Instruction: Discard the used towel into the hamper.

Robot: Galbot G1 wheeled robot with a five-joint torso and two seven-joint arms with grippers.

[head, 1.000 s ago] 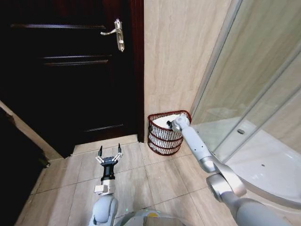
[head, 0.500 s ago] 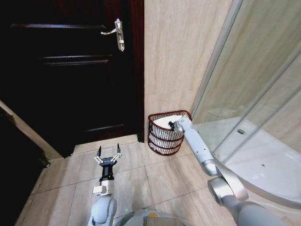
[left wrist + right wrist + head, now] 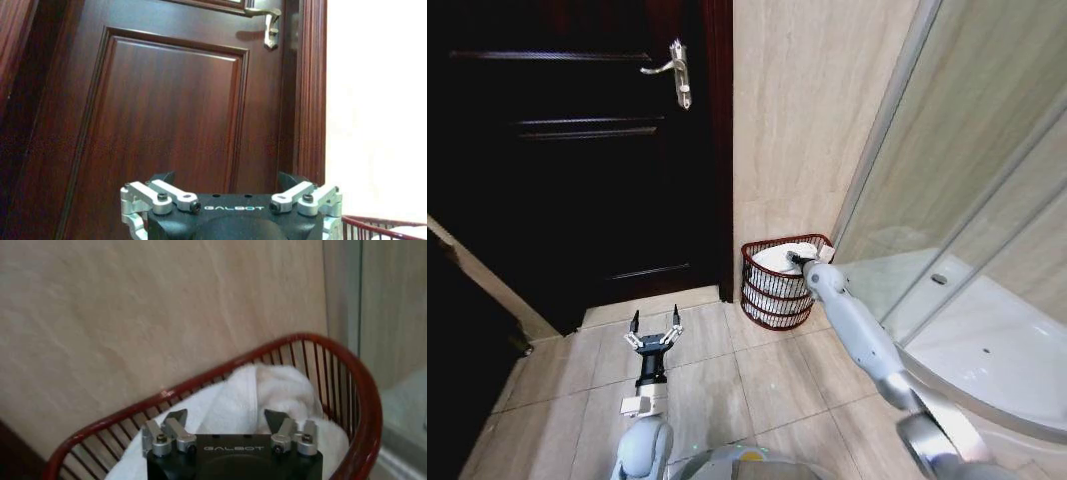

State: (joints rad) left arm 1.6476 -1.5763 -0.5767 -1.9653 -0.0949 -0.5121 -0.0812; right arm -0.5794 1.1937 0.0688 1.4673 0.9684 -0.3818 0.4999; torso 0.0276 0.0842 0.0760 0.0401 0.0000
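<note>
Bright, even light on pale wall (image 3: 797, 120); dark door (image 3: 577, 150) underexposed (wrist pics soft).

Hamper (image 3: 777, 285) sits in a corner: tiled wall (image 3: 807, 120) right behind, glass shower screen (image 3: 947, 180) just beside it on the right, dark door (image 3: 577, 150) to the left. Top is open w/ towel (image 3: 785, 258) heaped to the rim. Right gripper (image 3: 793, 259) occupies the mouth. Floor (image 3: 727, 370) in front is open; left gripper (image 3: 653, 333) over it.
</note>
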